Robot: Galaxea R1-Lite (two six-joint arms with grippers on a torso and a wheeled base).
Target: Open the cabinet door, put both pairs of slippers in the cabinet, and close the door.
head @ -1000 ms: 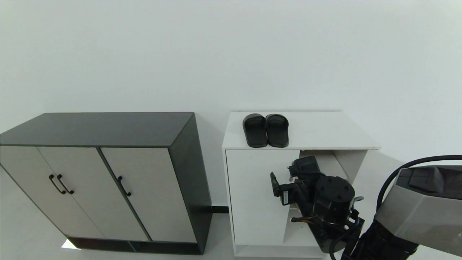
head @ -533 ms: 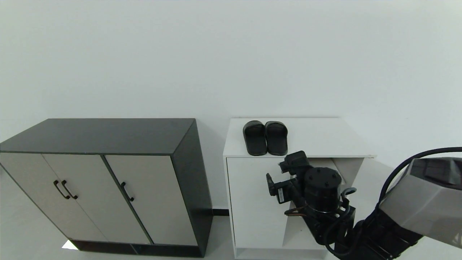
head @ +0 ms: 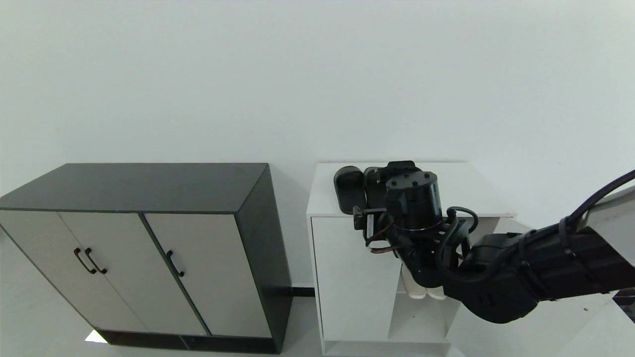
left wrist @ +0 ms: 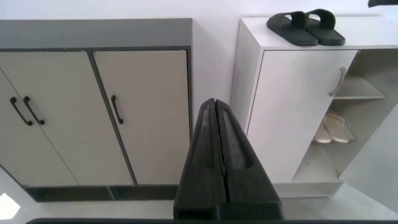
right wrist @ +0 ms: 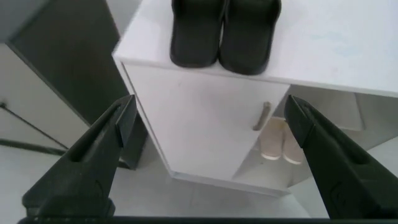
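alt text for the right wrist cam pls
The open right hand points toward a pair of black slippers lying side by side on top of the white cabinet. A pale pair of slippers sits inside its open compartment; a dark cabinet stands alongside.

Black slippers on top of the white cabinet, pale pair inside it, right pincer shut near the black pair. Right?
Not quite: the right pincer is open, not shut; the right wrist view shows its jaws wide apart. The black slippers are on the white cabinet, the pale pair inside.
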